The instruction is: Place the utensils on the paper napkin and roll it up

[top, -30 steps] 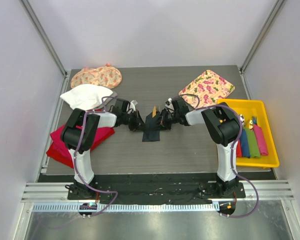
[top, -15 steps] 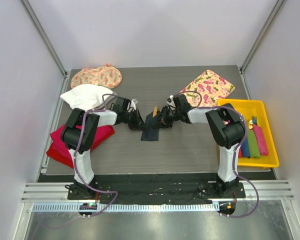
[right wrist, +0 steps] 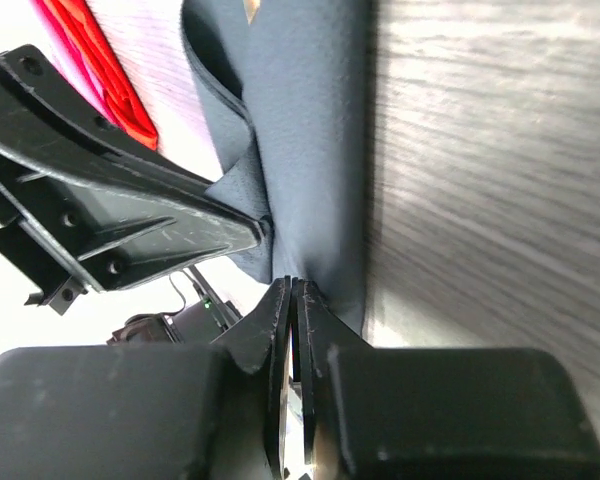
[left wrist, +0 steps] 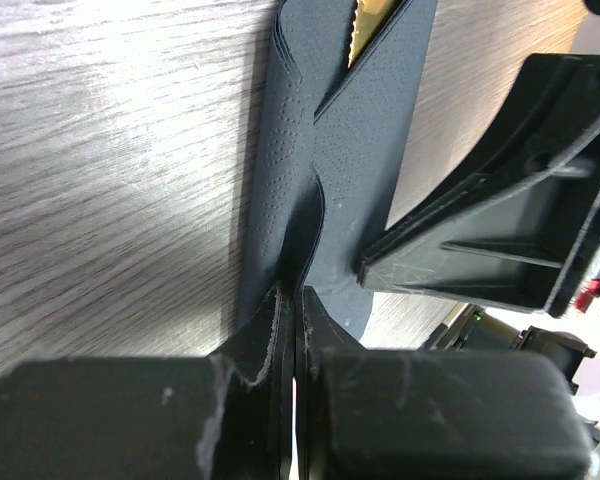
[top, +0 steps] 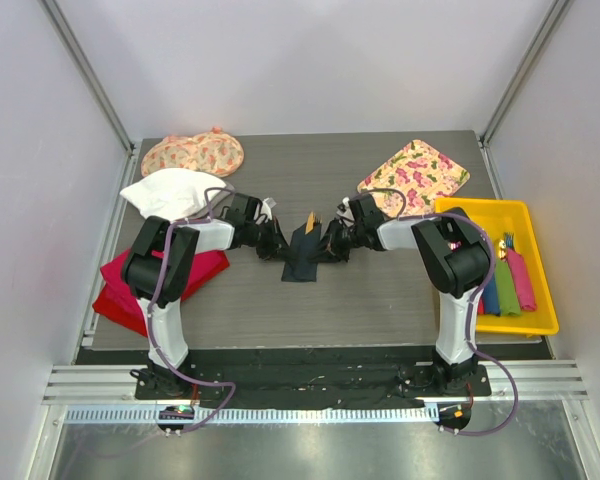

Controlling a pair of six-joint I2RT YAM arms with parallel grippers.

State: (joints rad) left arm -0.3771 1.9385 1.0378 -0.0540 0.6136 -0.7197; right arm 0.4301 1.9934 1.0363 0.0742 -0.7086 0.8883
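The dark navy paper napkin lies folded over at the table's middle, with the tan utensils poking out of its far end. My left gripper is shut on the napkin's left edge. My right gripper is shut on its right edge. In the left wrist view a serrated tan tip shows between the napkin's overlapping flaps. In the right wrist view a tan tip shows at the top. Most of the utensils are hidden inside the napkin.
A yellow tray at the right holds rolled napkins and cutlery. A floral cloth lies at back right, floral pads and a white cloth at back left, a red cloth at left.
The right gripper has shifted slightly down and right along the napkin's edge. The napkin has hardly changed in width. The left gripper has hardly moved.
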